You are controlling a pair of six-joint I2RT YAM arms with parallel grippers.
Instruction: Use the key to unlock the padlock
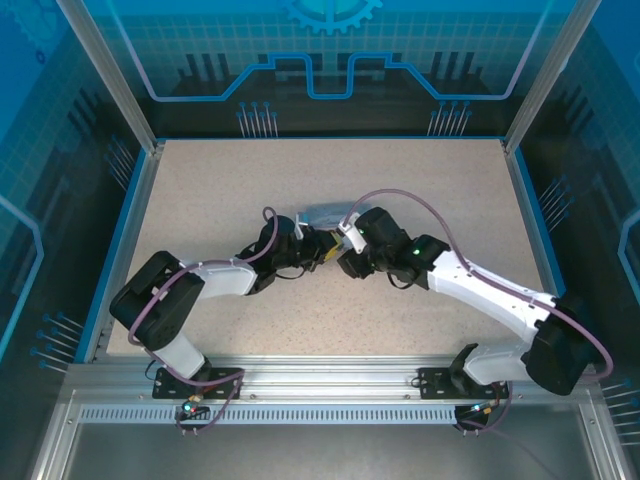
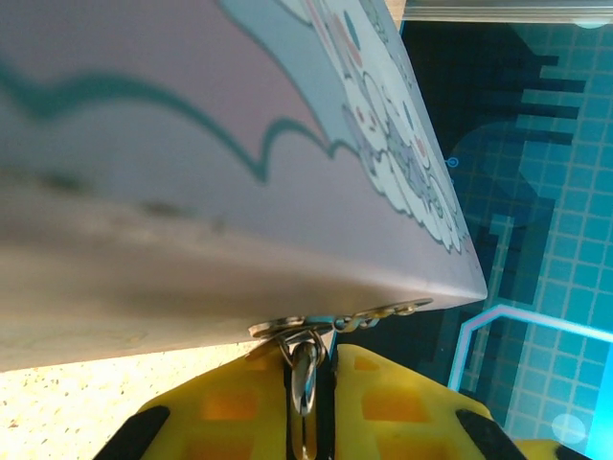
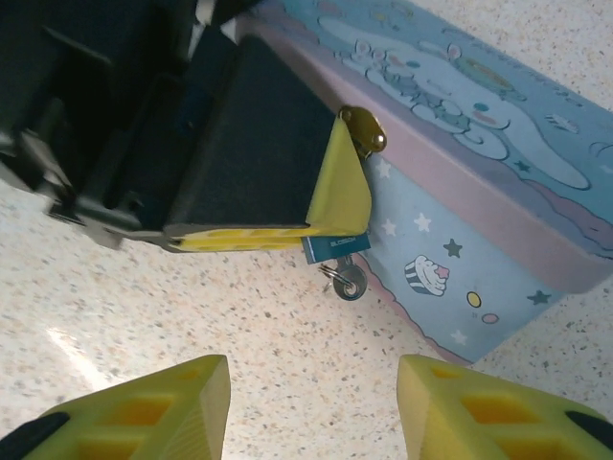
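Left gripper [image 2: 308, 395] pinches padlock [image 3: 334, 247] against tin [image 3: 479, 206], right gripper [image 3: 314, 410] spread; key [image 3: 349, 281] tiny, stiff, likely slick, so take its ringed head.

1 tin box [image 3: 460, 163], cartoon print. 1 padlock [image 3: 335, 248] on tin front. 1 key [image 3: 349, 282] below padlock. 1 brass hasp [image 3: 362, 129]. 2 grippers: left gripper [image 1: 318, 247], right gripper [image 3: 311, 402]. 4 yellow fingers [image 3: 163, 407] in total. 1 table [image 1: 200, 180], speckled top.
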